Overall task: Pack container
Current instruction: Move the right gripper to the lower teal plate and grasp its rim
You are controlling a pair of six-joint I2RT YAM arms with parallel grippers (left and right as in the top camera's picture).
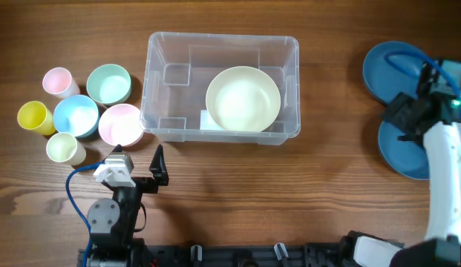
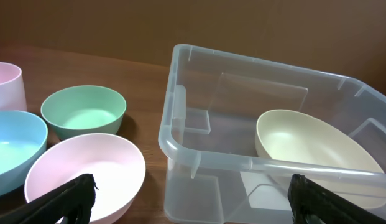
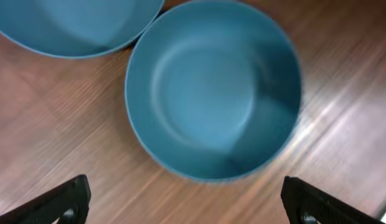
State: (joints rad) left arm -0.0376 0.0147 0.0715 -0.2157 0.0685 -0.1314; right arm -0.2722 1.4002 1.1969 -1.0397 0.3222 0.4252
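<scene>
The clear container (image 1: 177, 89) stands at the table's middle with a cream bowl (image 1: 243, 99) inside on its right. In the left wrist view the container's rim (image 2: 180, 148) is close ahead, with the cream bowl (image 2: 311, 149) behind its wall. My left gripper (image 1: 139, 159) is open and empty, just in front of the container's near left corner, beside a pink bowl (image 1: 120, 124); its fingers (image 2: 193, 202) show spread wide. My right gripper (image 1: 410, 113) is open and empty (image 3: 193, 205) above a dark blue bowl (image 3: 212, 87) at the far right.
Left of the container stand a green bowl (image 1: 109, 84), a light blue bowl (image 1: 76, 116), a pink cup (image 1: 58, 81), a yellow cup (image 1: 35, 117) and a pale yellow cup (image 1: 65, 148). A second dark blue bowl (image 1: 393, 67) lies at the back right.
</scene>
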